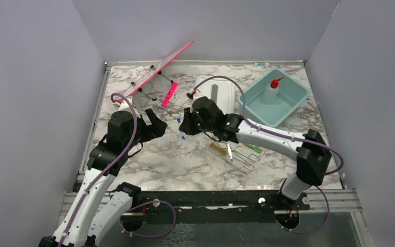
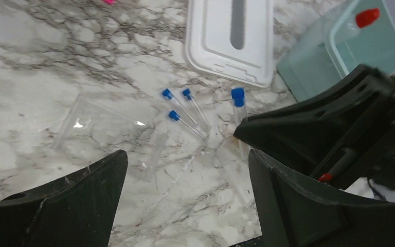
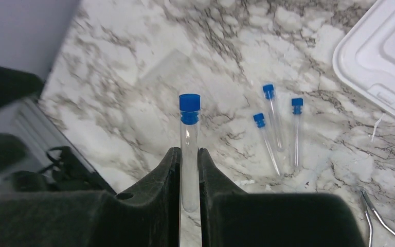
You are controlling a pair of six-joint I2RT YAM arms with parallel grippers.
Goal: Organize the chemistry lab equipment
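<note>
The right gripper (image 3: 189,157) is shown clenched on a clear blue-capped tube (image 3: 189,135), whose cap protrudes beyond the fingertips over the marble table (image 3: 133,77). Three further tubes (image 3: 276,128) are seen lying together on the marble just beside it. The left gripper (image 2: 187,175) is held nearby, spread wide and empty. The white squeeze bottle (image 1: 271,92) is stood in the teal tub (image 1: 297,105).

Top external: the whole marble table (image 1: 175,159) is viewed from high behind the arm bases, facing down.
Left wrist: the tabletop is seen close, through the left gripper (image 2: 187,164).
Right wrist: the tabletop is seen close, past the right gripper (image 3: 189,154).
Shared: three loose blue-capped tubes (image 2: 195,109) and the white lid (image 2: 231,38) are caught by both wrist views.
</note>
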